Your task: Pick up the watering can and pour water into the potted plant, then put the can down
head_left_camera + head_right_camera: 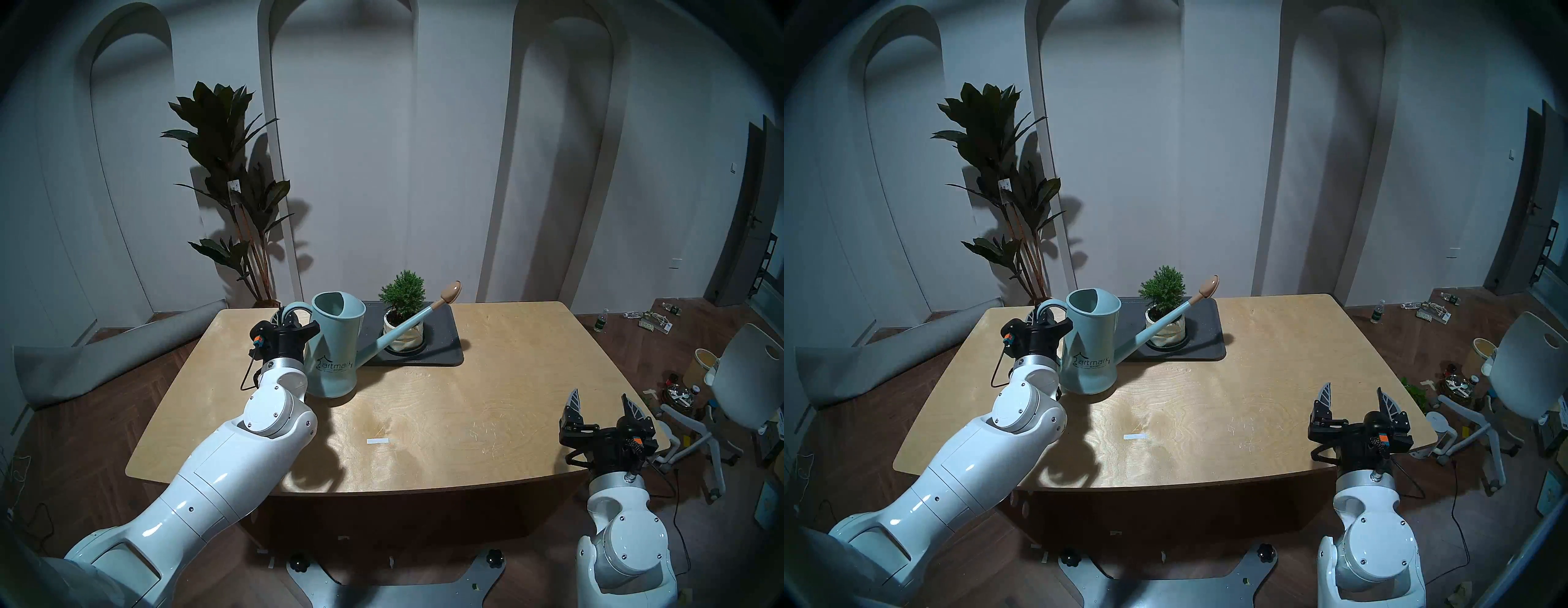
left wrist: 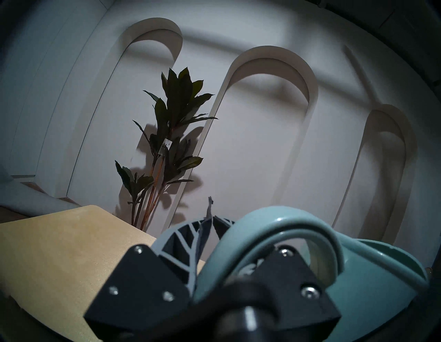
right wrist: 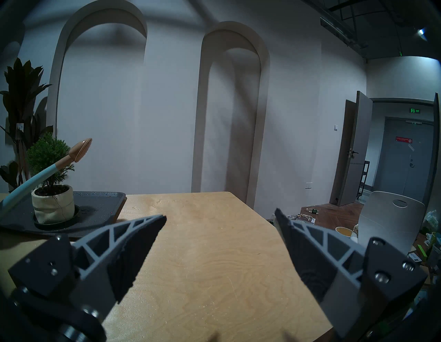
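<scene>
Left gripper (image 1: 285, 323) is closed on the loop handle of the watering can (image 1: 335, 348), which hangs at the counter's (image 1: 488, 382) far left with its long spout running up and right, across the front of the potted plant (image 1: 402, 297), the tan rose just beyond the foliage. Right gripper (image 1: 602, 405) idles wide open and empty, well apart at the near right edge. Can: tall pale teal tapered jug with dark "artmart" logo; whether its base touches the counter I cannot tell.
</scene>
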{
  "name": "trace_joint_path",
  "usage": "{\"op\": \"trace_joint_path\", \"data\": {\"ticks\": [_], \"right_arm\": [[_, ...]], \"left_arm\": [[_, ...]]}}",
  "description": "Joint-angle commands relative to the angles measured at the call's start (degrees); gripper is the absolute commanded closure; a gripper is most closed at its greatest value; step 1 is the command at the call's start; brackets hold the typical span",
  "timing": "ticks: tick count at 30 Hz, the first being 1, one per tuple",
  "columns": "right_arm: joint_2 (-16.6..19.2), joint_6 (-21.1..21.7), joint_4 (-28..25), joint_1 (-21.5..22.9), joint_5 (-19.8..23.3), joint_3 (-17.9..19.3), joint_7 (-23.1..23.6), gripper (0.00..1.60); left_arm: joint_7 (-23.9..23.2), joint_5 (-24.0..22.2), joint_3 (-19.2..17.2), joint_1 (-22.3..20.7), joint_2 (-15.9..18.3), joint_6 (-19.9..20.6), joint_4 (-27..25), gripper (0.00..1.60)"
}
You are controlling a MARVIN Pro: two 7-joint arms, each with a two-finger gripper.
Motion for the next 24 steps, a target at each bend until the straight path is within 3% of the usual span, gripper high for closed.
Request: {"op": "trace_joint_path", "data": {"ticks": [1, 17, 22, 23, 24], "right_arm": [[0.08, -0.28, -1.34, 0.05, -0.05, 0.12, -0.01, 0.00], [0.02, -0.29, -1.22, 0.14, -0.07, 0.15, 0.05, 0.00], [0.00, -0.29, -1.06, 0.24, -0.07, 0.16, 0.07, 0.00], [0.00, -0.29, -1.04, 0.25, -0.07, 0.16, 0.08, 0.00], [0.00, -0.29, -1.03, 0.26, -0.07, 0.16, 0.08, 0.00]], "left_arm": [[-0.80, -0.25, -2.91, -4.04, -0.79, -3.56, -1.99, 1.60], [-4.56, -1.39, -6.28, -4.23, 2.10, -6.69, -4.52, 1.60], [-5.85, -1.38, -8.30, -6.85, 3.11, -7.13, -5.15, 1.60], [-6.40, -1.01, -9.52, -5.68, 3.16, -6.85, -6.22, 1.60], [-6.50, -1.31, -9.02, -7.57, 3.37, -6.89, -5.38, 1.60]]}}
